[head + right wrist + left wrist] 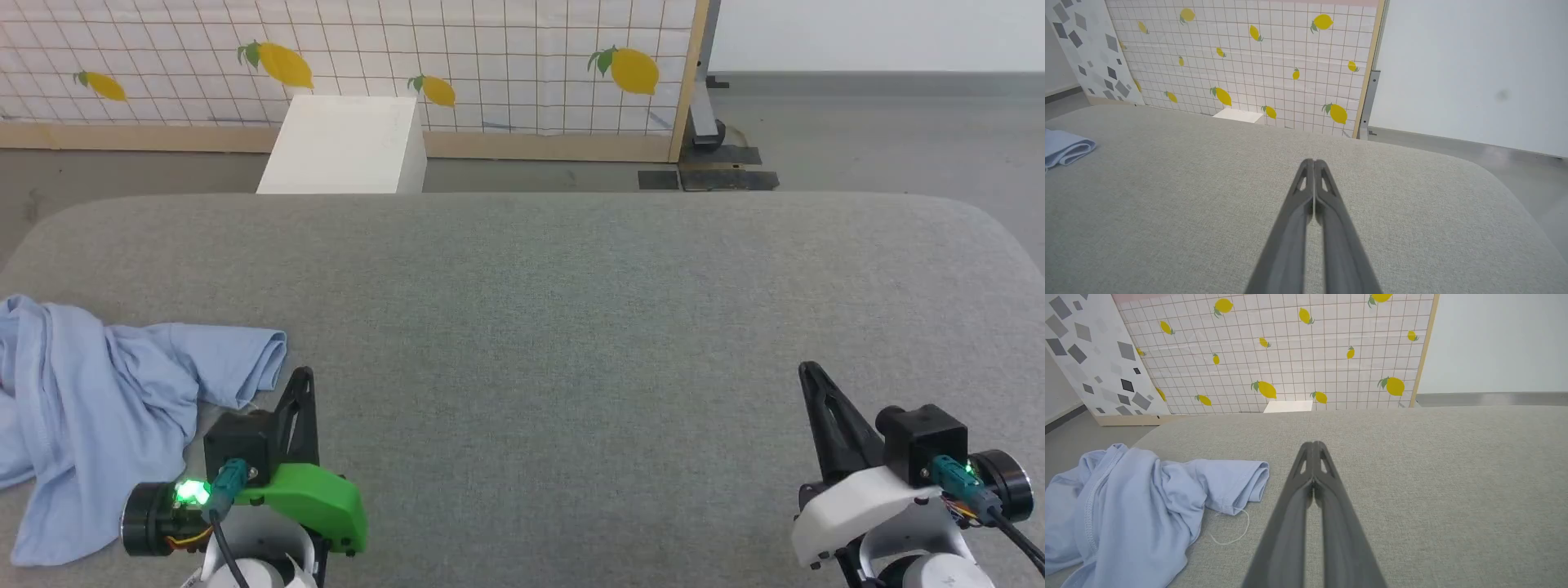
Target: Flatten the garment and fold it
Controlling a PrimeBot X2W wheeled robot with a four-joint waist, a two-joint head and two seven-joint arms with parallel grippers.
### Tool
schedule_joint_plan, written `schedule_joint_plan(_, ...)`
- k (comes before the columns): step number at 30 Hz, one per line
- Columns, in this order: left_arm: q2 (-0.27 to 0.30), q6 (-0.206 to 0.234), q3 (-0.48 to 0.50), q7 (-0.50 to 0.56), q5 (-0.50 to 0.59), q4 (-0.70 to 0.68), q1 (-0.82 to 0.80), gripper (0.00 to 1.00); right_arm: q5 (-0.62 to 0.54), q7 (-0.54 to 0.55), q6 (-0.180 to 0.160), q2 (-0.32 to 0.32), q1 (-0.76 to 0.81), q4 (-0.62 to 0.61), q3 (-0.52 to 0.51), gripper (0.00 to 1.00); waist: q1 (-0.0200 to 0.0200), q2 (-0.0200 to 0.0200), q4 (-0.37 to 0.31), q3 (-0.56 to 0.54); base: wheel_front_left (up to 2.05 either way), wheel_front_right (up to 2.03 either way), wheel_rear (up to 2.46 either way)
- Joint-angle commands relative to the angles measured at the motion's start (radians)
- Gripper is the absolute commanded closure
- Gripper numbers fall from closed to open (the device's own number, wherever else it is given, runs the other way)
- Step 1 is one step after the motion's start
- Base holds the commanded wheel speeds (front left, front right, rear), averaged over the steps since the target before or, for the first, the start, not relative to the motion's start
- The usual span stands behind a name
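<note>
The left gripper (303,376) is hovering well above the grey fabric-covered worktop (571,327) with its two dark fingers pressed together, clenched on nothing. In the left wrist view the gripper's (1314,446) tips are meeting in a single point above bare cloth. The light blue shirt (98,384) is lying crumpled just to the left of this gripper, bunched in soft folds. One rolled, hemmed end (1249,477) is reaching toward the fingers but staying apart from them, and the shirt is not touching the gripper. A loose white thread (1237,535) is curling on the worktop between that end and the left fingers. The right gripper (808,369) is likewise sitting closed and empty – its fingers (1306,212) are lying flush against each other in the right wrist view – and the shirt is resting well apart from it, far off to its left, with a folded edge (1063,149) showing there. Ahead of both grippers, beyond the worktop's far edge, a white box (343,147) is standing against a lemon-printed grid panel (506,57).
</note>
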Motion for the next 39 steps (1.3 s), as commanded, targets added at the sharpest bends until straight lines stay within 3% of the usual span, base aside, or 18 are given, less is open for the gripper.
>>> schedule_joint_plan(1, -0.005, 0.007, 0.003, 0.001, 0.013, -0.003, 0.014, 1.0, -0.006, 0.0, -0.002, 0.002, -0.015, 0.001, 0.001, 1.0, 0.0, -0.0001, 0.0, 0.0, 0.0, 0.0, 0.0)
schedule_joint_plan(18, -0.005, 0.007, 0.003, 0.001, 0.013, -0.003, 0.014, 1.0, -0.006, 0.0, -0.002, 0.002, -0.015, 0.001, 0.001, 1.0, 0.0, -0.0001, 0.0, 0.0, 0.0, 0.0, 0.0)
schedule_joint_plan(19, 0.0, 0.0, 0.0, 0.0, 0.0, 0.0, 0.0, 0.0, 0.0, 0.0, 0.0, 0.0, 0.0, 0.0, 0.0, 0.0, 0.0, -0.0001, 0.0, 0.0, 0.0, 0.0, 0.0)
schedule_joint_plan(39, 0.001, 0.019, -0.03, -0.033, -0.033, 0.041, -0.021, 0.0, 0.023, -0.031, 0.0, 0.0, 0.0, 0.011, -0.002, 0.0, 0.0, -0.0001, 0.033, 0.003, 0.0, 0.0, 0.0)
